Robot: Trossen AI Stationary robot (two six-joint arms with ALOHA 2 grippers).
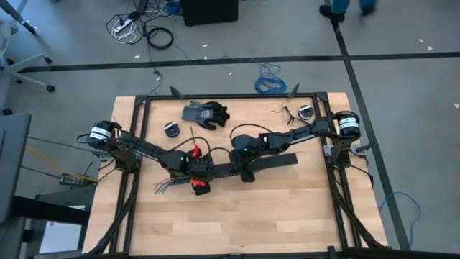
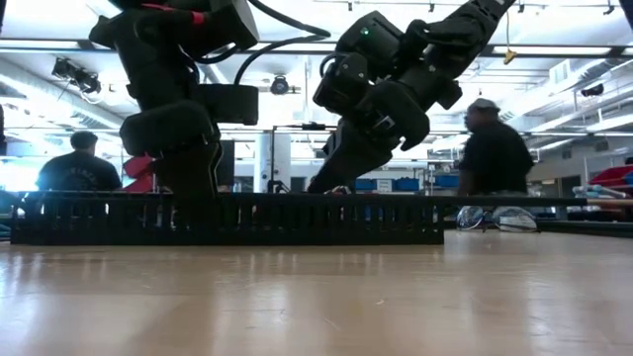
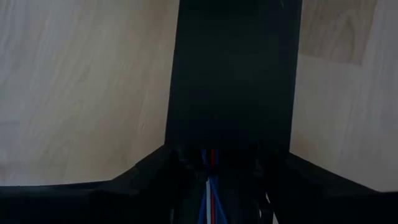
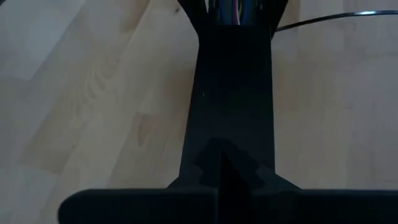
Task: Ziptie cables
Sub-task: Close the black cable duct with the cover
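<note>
A black slotted channel (image 1: 277, 162) lies across the middle of the wooden table, and in the low view it stands as a long toothed wall (image 2: 297, 218). The thin multicoloured cables run along it. Their splayed end (image 1: 164, 185) spills onto the table at the channel's left end, and blue, red and white strands (image 3: 208, 186) show in the left wrist view. My left gripper (image 1: 199, 171) points down over the channel near its left end, right above the cables. My right gripper (image 1: 244, 164) is shut and stands on the channel's middle (image 4: 230, 93). My right gripper (image 4: 221, 165) comes from above, pointing down, with its shut fingertips on the top of the channel (image 4: 224, 134) near the middle of its length. The channel lies flat on the table. In the low view the fingers (image 2: 331, 183) reach down to its upper edge.
A thin black zip tie (image 4: 336, 18) lies on the wood beside the channel near the cables. A grey and black glove (image 1: 205, 114) and two small round things (image 1: 172, 129) (image 1: 305, 112) sit toward the far edge. The near half of the table is bare wood. People stand beyond the table (image 2: 495, 148).
</note>
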